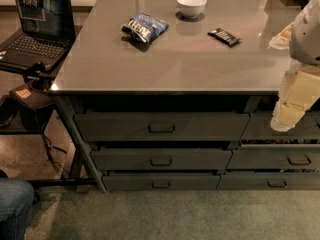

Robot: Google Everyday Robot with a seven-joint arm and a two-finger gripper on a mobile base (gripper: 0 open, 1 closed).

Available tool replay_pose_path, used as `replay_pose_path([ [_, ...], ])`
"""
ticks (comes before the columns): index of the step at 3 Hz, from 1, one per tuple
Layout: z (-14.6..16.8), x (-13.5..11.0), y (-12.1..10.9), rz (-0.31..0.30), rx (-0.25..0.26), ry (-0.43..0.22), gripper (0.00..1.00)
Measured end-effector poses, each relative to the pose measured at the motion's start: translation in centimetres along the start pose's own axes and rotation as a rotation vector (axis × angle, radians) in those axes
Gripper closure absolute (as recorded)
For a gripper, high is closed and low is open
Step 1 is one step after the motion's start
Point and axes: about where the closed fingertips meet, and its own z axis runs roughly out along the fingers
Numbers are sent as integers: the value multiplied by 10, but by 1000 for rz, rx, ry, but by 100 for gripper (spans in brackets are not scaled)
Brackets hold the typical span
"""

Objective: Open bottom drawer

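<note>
Bottom drawer (130,182): lowest front in the left stack of three wide drawers, under the grey countertop (170,66), just above the carpet (165,214). Dark grey-green, shallow. Its loop handle (161,184) sits at centre, small and dark. Only the front shows; it lies about level with the low drawer of the right stack (270,181) beside it. A thin dark gap runs along its top edge.

Above it are the middle drawer (125,159) and the top drawer (115,127), both taller-fronted, each with the same kind of centre handle.

My gripper (286,113): at the right edge of the view, cream-coloured, hanging down from my arm in front of the right stack's top drawer (260,129). It is well apart from the bottom drawer and its handle, higher and off to the right. It is released. It holds nothing that I can see.

On the countertop: a white bowl (191,5) near the far edge, a blue chip bag (145,27) left of it, and a dark snack bar (224,36) right of it, all apart from one another.

Left of the counter: an open laptop (37,26), screen lit, on a low stand. Bottom left corner: a knee in jeans (14,206).
</note>
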Motion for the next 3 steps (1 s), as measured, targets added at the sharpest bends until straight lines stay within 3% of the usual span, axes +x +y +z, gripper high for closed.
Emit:
replay_pose_path([
  [1, 0, 0, 0, 0, 0, 0, 0],
  [2, 22, -4, 11, 3, -16, -29, 0],
  [3, 73, -29, 45, 88, -69, -119, 0],
])
